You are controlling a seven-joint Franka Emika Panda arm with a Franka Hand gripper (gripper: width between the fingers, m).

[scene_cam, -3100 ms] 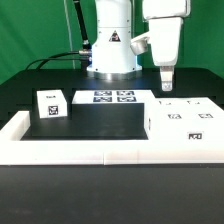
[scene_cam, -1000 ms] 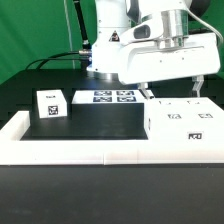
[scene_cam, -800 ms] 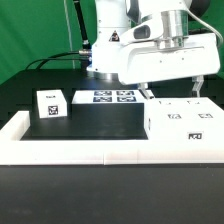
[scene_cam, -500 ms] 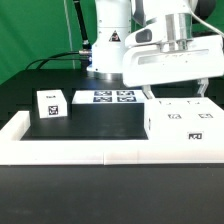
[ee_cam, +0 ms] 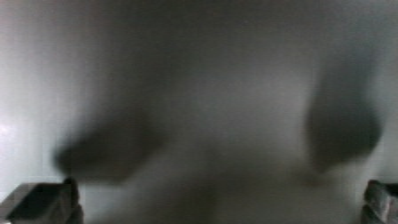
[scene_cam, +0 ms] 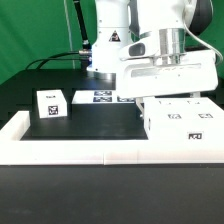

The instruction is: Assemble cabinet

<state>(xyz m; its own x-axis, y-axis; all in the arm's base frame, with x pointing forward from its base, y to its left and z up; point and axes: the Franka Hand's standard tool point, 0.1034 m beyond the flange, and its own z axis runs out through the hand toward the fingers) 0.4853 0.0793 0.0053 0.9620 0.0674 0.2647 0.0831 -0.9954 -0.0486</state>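
The cabinet parts lie on the black mat. A big white tagged box [scene_cam: 185, 125] rests at the exterior view's right, and a small white tagged block [scene_cam: 50, 104] stands at the left. My gripper [scene_cam: 175, 97] hangs low behind the big box, open with its jaws at full width. One finger [scene_cam: 139, 98] shows by the box's left back corner; the other is hard to make out. In the wrist view a blurred grey surface [ee_cam: 214, 110] fills the picture very close up. There the gripper [ee_cam: 214, 205] shows only its dark fingertips [ee_cam: 39, 202] at the corners, with nothing gripped between them.
A low white border wall [scene_cam: 70, 152] runs along the front and left of the mat. The marker board [scene_cam: 108, 97] lies flat behind the mat, in front of the arm's base [scene_cam: 110, 45]. Black cables trail at the back left.
The gripper has turned broadside and come down behind the box to near the table top. Its jaws have stayed wide. The cabinet parts have not moved.
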